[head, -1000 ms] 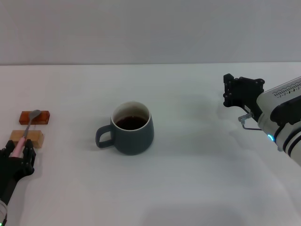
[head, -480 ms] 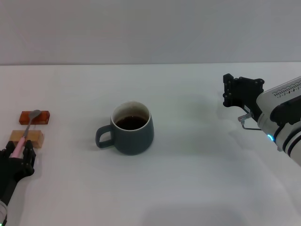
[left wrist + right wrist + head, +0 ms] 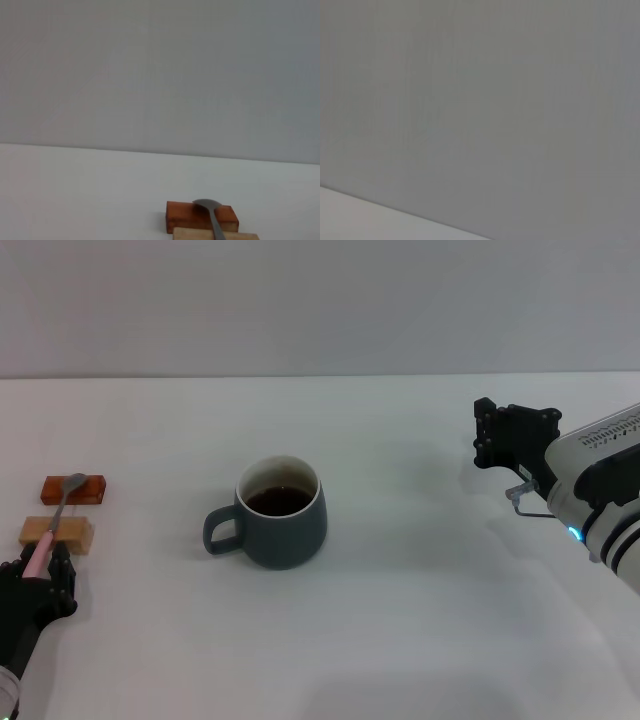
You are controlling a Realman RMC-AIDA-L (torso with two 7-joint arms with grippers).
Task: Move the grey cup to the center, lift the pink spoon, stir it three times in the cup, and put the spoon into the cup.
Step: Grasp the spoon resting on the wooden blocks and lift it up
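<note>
The grey cup (image 3: 285, 525) stands upright at the table's middle, handle toward my left, dark liquid inside. The pink spoon (image 3: 62, 502) lies across two small blocks at the far left, its metal bowl on the far block; its bowl also shows in the left wrist view (image 3: 212, 217). My left gripper (image 3: 36, 575) is at the near left edge, its fingers open on either side of the end of the pink handle. My right gripper (image 3: 512, 438) hangs shut and empty above the table at the right, well away from the cup.
An orange-brown block (image 3: 90, 488) and a tan block (image 3: 75, 532) bear the spoon; both show in the left wrist view (image 3: 182, 214). The white table (image 3: 420, 620) ends at a grey wall behind.
My left gripper has closed slightly around the spoon's handle. The spoon, the cup and the right arm have not moved.
</note>
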